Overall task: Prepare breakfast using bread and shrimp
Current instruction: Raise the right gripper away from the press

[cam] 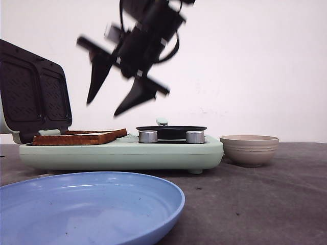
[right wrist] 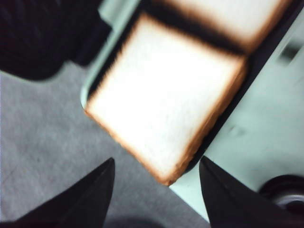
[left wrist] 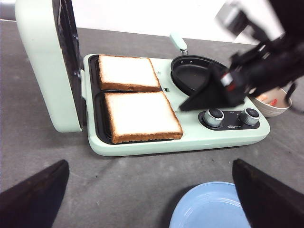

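I see two bread [left wrist: 141, 116] slices flat in the sandwich maker [left wrist: 190, 137], at 9 o'clock from its pan [left wrist: 190, 76]. Right gripper [cam: 115, 92] hangs above, wide, empty. Bread looks light, soft, crushable; I'd pinch the crust corner.

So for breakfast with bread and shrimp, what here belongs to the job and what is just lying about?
Job: two bread slices in the sandwich maker; beige bowl holding shrimp; open right hand above.
Lying about, so far: blue plate; small round pan.
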`<control>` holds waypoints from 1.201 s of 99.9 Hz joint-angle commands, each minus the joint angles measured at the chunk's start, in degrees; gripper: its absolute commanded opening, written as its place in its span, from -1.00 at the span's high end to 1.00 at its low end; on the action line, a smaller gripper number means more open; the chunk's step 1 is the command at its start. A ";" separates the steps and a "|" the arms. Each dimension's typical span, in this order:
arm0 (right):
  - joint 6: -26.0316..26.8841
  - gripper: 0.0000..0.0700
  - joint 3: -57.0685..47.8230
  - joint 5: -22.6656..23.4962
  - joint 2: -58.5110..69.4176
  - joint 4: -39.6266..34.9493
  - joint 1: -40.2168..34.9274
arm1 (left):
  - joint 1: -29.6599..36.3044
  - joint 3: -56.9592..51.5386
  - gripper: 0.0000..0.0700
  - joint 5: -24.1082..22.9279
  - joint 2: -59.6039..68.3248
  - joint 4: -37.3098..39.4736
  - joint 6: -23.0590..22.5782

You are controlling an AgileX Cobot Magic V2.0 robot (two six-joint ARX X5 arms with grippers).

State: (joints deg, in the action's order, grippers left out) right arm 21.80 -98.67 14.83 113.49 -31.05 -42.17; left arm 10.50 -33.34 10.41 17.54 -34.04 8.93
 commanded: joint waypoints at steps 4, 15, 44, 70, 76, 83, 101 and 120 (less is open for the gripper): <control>-3.91 0.01 -1.75 -2.71 -2.97 -0.63 0.11 | 0.00 -0.22 -1.00 -0.13 -0.07 0.81 -0.52; -7.34 0.01 -1.73 -5.88 -6.64 -3.19 1.14 | 0.00 -0.22 -1.00 -0.13 -0.07 0.81 -0.57; -12.76 0.01 -1.40 -10.58 -15.02 -6.56 3.28 | 0.00 -0.22 -1.00 -0.15 -0.07 0.87 -0.96; -14.10 0.01 1.70 -11.08 -21.90 -6.34 5.22 | 0.00 -0.22 -1.00 -0.42 -0.07 0.87 -0.94; -14.49 0.01 4.02 -11.93 -23.98 -5.01 5.49 | 0.00 -0.22 -1.00 -0.42 -0.07 0.85 -0.94; -14.64 0.01 8.00 -12.35 -27.02 -2.54 5.73 | 0.00 -0.22 -1.00 -0.46 -0.07 0.87 -0.92; -15.82 0.02 23.37 -14.73 -37.64 7.02 6.10 | 0.00 -0.22 -1.00 -0.52 -0.07 0.87 -0.92; -17.55 0.03 38.62 -18.14 -49.94 10.34 6.16 | 0.00 -0.22 -1.00 -0.55 -0.07 0.87 -0.92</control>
State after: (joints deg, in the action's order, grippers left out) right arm 5.45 -63.88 -2.90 66.19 -21.93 -35.68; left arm 10.50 -33.34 10.20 17.54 -34.02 8.47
